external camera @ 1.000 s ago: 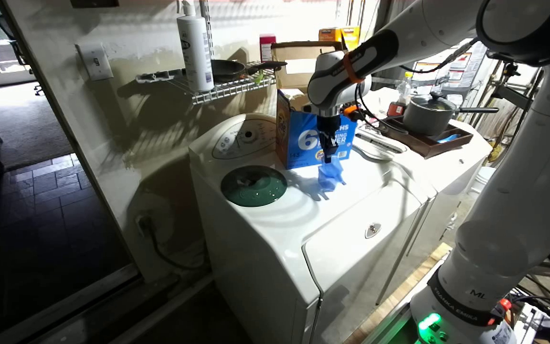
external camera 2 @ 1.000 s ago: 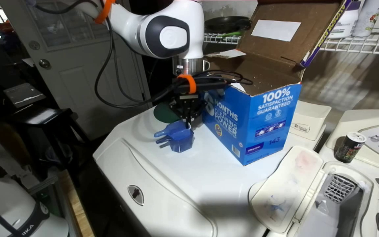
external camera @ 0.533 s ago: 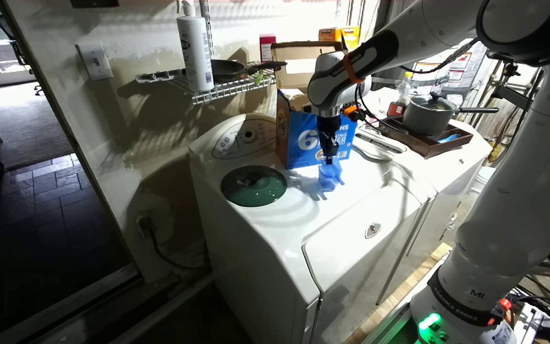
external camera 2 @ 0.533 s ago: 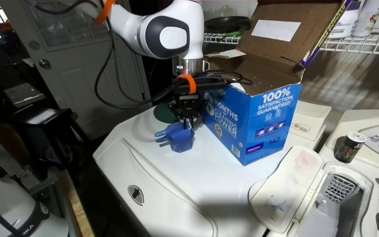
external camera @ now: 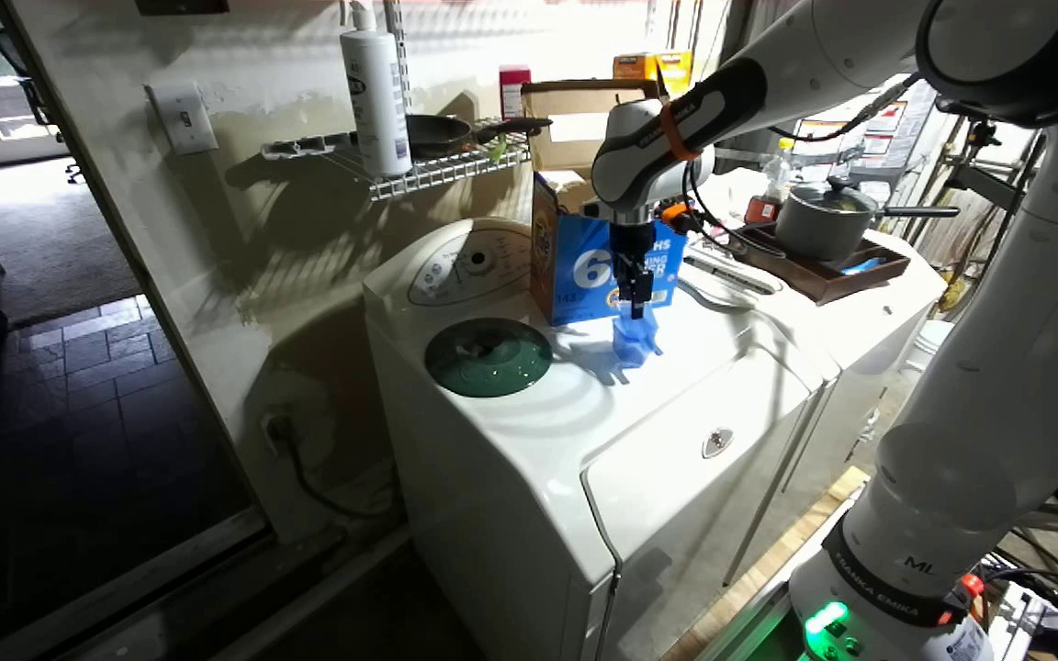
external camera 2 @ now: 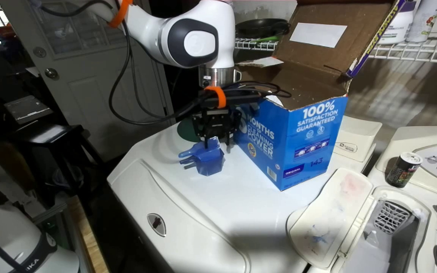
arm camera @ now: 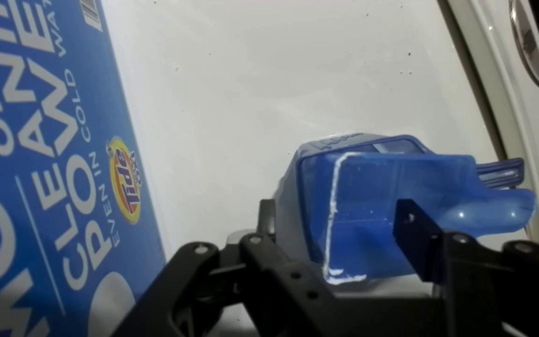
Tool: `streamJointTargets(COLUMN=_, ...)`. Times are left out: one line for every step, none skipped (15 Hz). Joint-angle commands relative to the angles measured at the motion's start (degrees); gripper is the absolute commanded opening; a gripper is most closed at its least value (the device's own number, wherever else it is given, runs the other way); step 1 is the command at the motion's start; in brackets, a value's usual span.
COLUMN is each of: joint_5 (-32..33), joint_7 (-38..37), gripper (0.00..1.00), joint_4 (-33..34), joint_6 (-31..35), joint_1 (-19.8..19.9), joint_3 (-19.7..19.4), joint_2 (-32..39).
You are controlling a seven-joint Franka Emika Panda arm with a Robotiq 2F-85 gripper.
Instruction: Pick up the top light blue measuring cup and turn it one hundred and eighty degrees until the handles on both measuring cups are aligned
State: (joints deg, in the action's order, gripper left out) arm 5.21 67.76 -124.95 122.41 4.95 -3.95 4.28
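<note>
The top light blue measuring cup [arm camera: 372,192] sits tilted inside the lower measuring cup [external camera 2: 210,169], white powder along its rim. Both handles jut the same way, toward the washer's front: the top handle [arm camera: 489,210] lies beside the lower handle [arm camera: 503,173], slightly offset. My gripper [arm camera: 338,218] stands open, its fingers well apart with the cup wall between them. One finger [arm camera: 414,229] is over or inside the top cup's hollow; the opposite finger [arm camera: 266,217] is outside the cups. In both exterior views the gripper [external camera 2: 217,144] hangs straight down over the cups.
The cups stand on the white washer top [external camera 2: 241,212]. Close beside the gripper is a tall open blue box [external camera 2: 264,148]. A round green disc [external camera: 489,358] lies farther along the washer. A tray [external camera: 823,266] with a pot [external camera: 825,220] stands beyond the box.
The jaws were together at the top cup's rim a second ago and have spread apart, letting it go. The cups stay nested, with hardly any shift. The arm has barely moved.
</note>
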Motion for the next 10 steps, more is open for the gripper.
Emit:
streamJointTargets(joint_5=0.54, joint_7=0.16, gripper=0.37, joint_4=-1.5, joint_6=0.5, joint_1=-0.08, joint_3=0.35, joint_2=-0.37)
streamJointTargets(joint_5=0.52, joint_7=0.2, gripper=0.28, joint_4=-1.49, joint_6=0.43, joint_1=-0.08, joint_3=0.36, joint_2=-0.43)
streamJointTargets(joint_5=0.53, joint_7=0.24, gripper=0.22, joint_4=-1.51, joint_6=0.4, joint_1=-0.1, joint_3=0.38, joint_2=-0.59)
streamJointTargets(joint_5=0.53, joint_7=0.28, gripper=0.14, joint_4=-1.59, joint_6=0.4, joint_1=-0.13, joint_3=0.4, joint_2=-0.76)
streamJointTargets(joint_5=0.59, joint_7=0.41, gripper=0.07, joint_4=-1.72, joint_6=0.29, joint_1=-0.18, joint_3=0.46, joint_2=-1.01)
streamJointTargets(joint_5=0.55, joint_7=0.59, gripper=0.02, joint_4=-1.75, joint_6=0.1, joint_1=-0.21, joint_3=0.5, joint_2=-1.16)
streamJointTargets(joint_5=0.48, joint_7=0.76, gripper=0.0, joint_4=-1.76, joint_6=-0.05, joint_1=-0.21, joint_3=0.51, joint_2=-1.26)
streamJointTargets(joint_5=0.59, joint_7=0.83, gripper=0.0, joint_4=-1.72, joint_6=-0.13, joint_1=-0.22, joint_3=0.53, joint_2=-1.27)
streamJointTargets(joint_5=0.63, joint_7=0.91, gripper=0.0, joint_4=-1.61, joint_6=-0.34, joint_1=-0.22, joint_3=0.55, joint_2=-1.27)
streamJointTargets(joint_5=0.57, joint_7=1.04, gripper=0.0, joint_4=-1.55, joint_6=-0.52, joint_1=-0.22, joint_3=0.59, joint_2=-1.27)
